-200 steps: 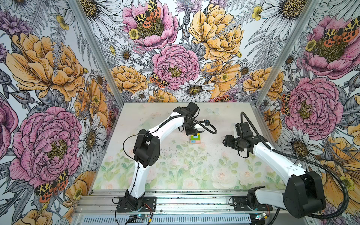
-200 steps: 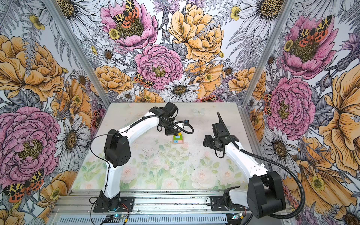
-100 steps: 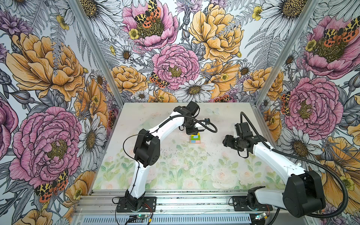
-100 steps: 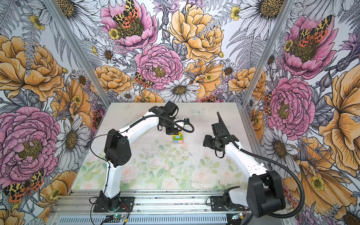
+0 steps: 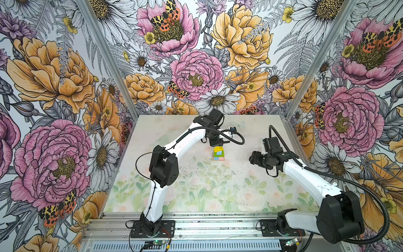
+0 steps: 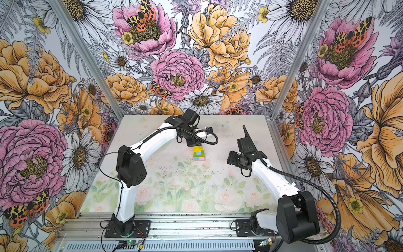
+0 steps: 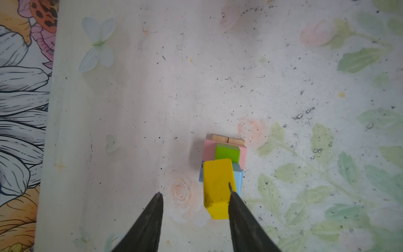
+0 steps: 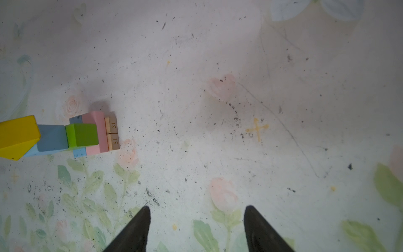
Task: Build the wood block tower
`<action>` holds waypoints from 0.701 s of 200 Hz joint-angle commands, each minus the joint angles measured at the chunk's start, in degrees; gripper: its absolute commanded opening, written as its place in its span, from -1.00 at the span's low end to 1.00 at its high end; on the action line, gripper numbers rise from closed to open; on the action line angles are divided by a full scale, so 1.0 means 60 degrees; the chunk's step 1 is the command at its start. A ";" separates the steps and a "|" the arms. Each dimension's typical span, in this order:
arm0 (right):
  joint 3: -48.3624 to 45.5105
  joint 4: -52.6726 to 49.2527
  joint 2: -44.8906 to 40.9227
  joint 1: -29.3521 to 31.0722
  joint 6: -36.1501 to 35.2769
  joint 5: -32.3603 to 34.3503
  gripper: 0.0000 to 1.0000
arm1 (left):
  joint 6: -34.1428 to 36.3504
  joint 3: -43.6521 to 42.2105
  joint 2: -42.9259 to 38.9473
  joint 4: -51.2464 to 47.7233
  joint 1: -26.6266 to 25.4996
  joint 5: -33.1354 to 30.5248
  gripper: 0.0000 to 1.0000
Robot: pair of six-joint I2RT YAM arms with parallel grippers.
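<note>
The tower (image 5: 218, 153) (image 6: 199, 154) stands mid-table: two tan planks (image 7: 227, 139) side by side at the bottom, then a pink brick (image 7: 208, 150) and a light blue brick (image 8: 79, 152), a green brick (image 7: 226, 151), a blue cube (image 8: 52, 137) and the yellow roof piece (image 7: 218, 187) on top. My left gripper (image 7: 195, 189) hangs just over the top, open. One finger (image 7: 237, 209) lies along the yellow piece's side, and the opposite finger stands well off it. My right gripper (image 8: 197, 209) is open and holds nothing, to the right of the tower (image 5: 253, 158).
The floral table mat (image 5: 196, 192) is speckled with dark grit. Flower-printed walls close in the back and both sides. A metal rail (image 5: 218, 227) with the two arm bases runs along the front edge. The left arm's cable (image 5: 235, 139) loops just behind the tower.
My left gripper's jaws have spread wider above the tower, and the yellow roof piece stays on the stack. The right arm has not moved.
</note>
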 commanded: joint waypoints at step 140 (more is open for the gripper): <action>0.2850 0.0375 0.1429 -0.0083 -0.0761 -0.1014 -1.00 | -1.0342 -0.6036 -0.7266 0.8247 0.1839 0.2855 -1.00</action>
